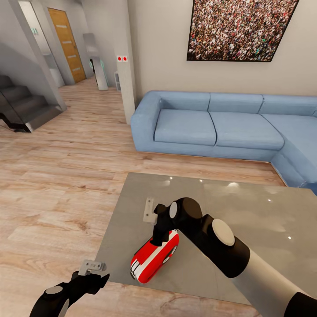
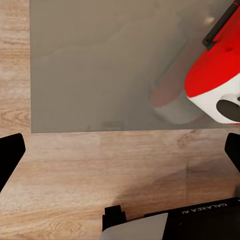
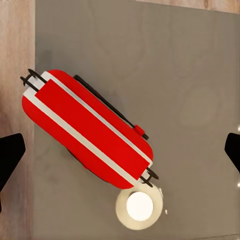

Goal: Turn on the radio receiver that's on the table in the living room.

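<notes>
On the left we see our left gripper (image 1: 94, 269) hanging over the light wood plank floor (image 1: 53, 193), just beside the near edge of the shiny grey table (image 1: 264, 211). Its fingers are spread wide. Next comes the small bright-red radio with white stripes (image 1: 154, 256), lying near that table edge. Our right gripper (image 1: 152, 214) is right above it, fingers spread wide, maybe touching it. Behind stands the light-blue sofa (image 1: 220, 127).
</notes>
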{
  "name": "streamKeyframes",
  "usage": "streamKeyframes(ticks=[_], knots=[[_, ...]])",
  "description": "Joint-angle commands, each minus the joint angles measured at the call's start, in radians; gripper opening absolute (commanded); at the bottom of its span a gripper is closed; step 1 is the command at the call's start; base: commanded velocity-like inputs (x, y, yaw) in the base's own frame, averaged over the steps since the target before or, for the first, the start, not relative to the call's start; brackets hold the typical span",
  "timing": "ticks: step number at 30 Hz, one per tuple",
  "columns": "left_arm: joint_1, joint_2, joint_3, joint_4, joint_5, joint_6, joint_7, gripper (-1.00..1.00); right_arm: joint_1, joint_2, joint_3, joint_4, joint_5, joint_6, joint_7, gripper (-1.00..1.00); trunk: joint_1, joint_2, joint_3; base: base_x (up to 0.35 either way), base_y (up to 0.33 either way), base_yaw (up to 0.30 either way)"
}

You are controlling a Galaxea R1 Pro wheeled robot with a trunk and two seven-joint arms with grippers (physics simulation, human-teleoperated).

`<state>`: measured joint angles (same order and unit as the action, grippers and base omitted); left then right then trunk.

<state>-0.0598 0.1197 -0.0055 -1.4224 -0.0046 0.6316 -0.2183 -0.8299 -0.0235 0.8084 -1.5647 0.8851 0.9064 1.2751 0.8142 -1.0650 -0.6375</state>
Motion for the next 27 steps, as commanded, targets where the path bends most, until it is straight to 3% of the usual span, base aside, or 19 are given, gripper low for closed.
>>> streamKeyframes(ticks=[1,20,27], knots=[[0.0,0.0,0.0,0.0,0.0,0.0,0.0,1.0,0.0,0.0,0.0,0.0,0.0,0.0,-0.001,1.0,0.0,0.0,0.0,0.0,0.0,0.0],[0.0,0.0,0.0,0.0,0.003,0.001,0.0,1.0,0.0,-0.002,0.009,0.0,0.0,-0.014,-0.004,1.0,0.0,0.0,0.0,0.0,0.0,0.0],[0.0,0.0,0.001,0.001,0.004,-0.001,0.0,1.0,0.0,-0.003,0.013,0.0,0.001,-0.122,-0.001,1.0,0.0,0.0,0.0,0.0,0.0,0.0]])
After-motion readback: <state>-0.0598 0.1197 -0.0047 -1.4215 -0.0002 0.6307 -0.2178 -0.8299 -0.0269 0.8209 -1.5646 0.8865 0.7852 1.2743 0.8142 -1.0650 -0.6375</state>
